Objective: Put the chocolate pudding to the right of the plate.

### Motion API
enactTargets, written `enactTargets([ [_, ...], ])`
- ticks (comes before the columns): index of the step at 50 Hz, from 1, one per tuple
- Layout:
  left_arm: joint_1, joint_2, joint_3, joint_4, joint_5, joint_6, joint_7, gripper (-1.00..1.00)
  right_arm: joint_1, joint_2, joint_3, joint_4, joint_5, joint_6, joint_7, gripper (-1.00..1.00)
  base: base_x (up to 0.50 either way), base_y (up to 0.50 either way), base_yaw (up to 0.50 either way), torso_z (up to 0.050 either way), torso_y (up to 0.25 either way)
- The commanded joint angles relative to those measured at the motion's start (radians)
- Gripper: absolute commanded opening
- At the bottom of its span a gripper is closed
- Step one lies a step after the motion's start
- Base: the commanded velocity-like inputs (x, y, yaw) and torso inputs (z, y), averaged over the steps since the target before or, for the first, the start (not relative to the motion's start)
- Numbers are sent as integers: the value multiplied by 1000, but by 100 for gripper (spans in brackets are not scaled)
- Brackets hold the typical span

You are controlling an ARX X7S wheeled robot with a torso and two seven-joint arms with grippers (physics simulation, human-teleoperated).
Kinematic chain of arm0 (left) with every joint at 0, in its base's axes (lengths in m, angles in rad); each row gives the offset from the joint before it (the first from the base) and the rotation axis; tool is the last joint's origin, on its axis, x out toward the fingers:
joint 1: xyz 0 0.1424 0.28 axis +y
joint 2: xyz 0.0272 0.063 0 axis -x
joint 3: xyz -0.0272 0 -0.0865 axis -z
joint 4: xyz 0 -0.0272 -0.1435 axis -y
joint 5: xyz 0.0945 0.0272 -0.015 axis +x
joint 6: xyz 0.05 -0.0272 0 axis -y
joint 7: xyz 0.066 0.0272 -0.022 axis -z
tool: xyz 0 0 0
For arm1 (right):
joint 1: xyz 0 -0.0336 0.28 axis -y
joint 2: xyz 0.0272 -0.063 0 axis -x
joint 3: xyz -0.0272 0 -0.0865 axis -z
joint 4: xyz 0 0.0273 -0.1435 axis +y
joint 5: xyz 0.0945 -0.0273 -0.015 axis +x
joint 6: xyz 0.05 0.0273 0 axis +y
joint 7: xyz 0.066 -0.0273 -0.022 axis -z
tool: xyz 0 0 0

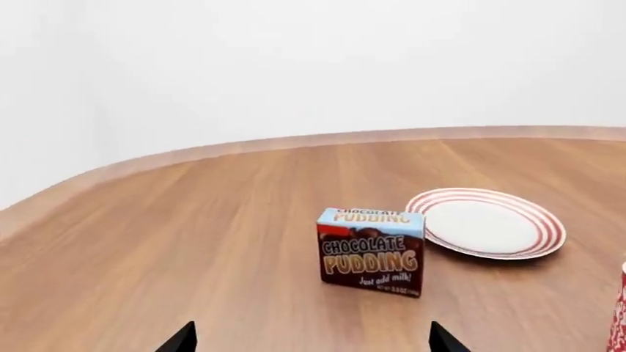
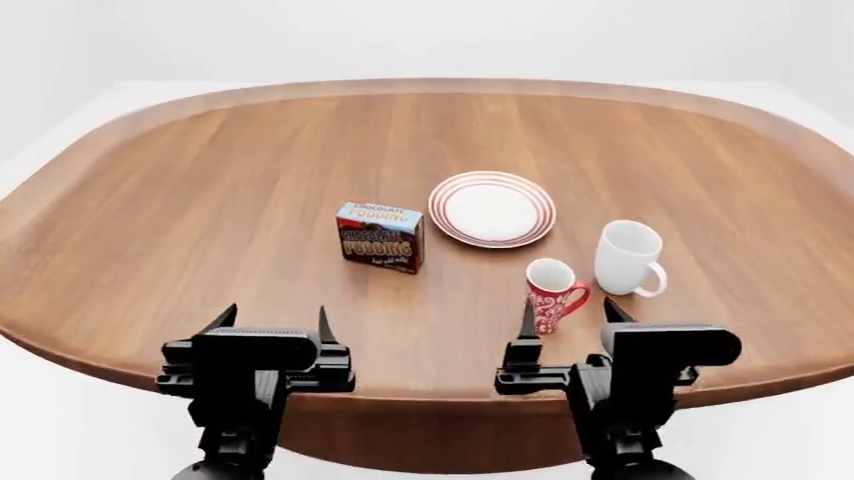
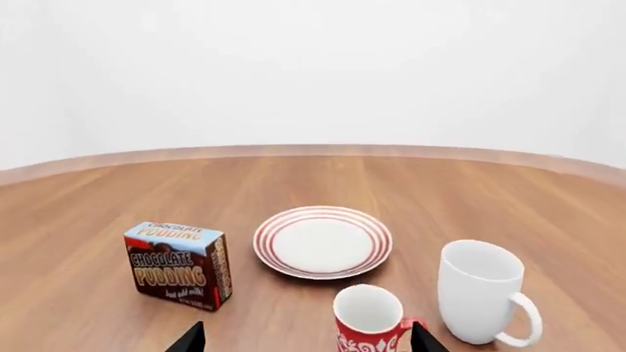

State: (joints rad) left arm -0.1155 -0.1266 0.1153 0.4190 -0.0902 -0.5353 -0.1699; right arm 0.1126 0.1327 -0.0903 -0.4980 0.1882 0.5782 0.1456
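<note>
The chocolate pudding point(image 2: 380, 236) is a dark brown carton with a light blue top, upright on the table just left of the plate point(image 2: 491, 208), a white plate with red rings. Both also show in the left wrist view, pudding point(image 1: 371, 250) and plate point(image 1: 486, 223), and in the right wrist view, pudding point(image 3: 178, 265) and plate point(image 3: 323, 241). My left gripper point(image 2: 275, 326) is open and empty near the table's front edge, short of the pudding. My right gripper point(image 2: 570, 316) is open and empty, just short of the red mug.
A red patterned mug point(image 2: 551, 291) stands right in front of my right gripper, and a plain white mug point(image 2: 630, 258) stands to its right, both in front of and right of the plate. The oval wooden table point(image 2: 200, 190) curves away at its edges.
</note>
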Motion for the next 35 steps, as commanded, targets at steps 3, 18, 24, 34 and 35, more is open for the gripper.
enactTargets([
  [3,-47,-22,15,148,-8,-174,-28,100,43,10,34,-129,67,172,11,100,500,0,0,0,0],
  [18,-52,-31,12,149,-23,-172,-37,100,51,25,51,-169,110,219,15,100,500,0,0,0,0],
  [24,-53,-36,18,142,-24,-162,-39,100,43,26,55,-156,120,206,12,100,500,0,0,0,0],
  [34,-52,-40,19,139,-30,-155,-47,100,39,28,61,-154,141,204,11,100,500,0,0,0,0],
  [35,-51,-41,19,145,-31,-155,-48,100,37,28,62,-155,142,203,13,100,500,0,0,0,0],
])
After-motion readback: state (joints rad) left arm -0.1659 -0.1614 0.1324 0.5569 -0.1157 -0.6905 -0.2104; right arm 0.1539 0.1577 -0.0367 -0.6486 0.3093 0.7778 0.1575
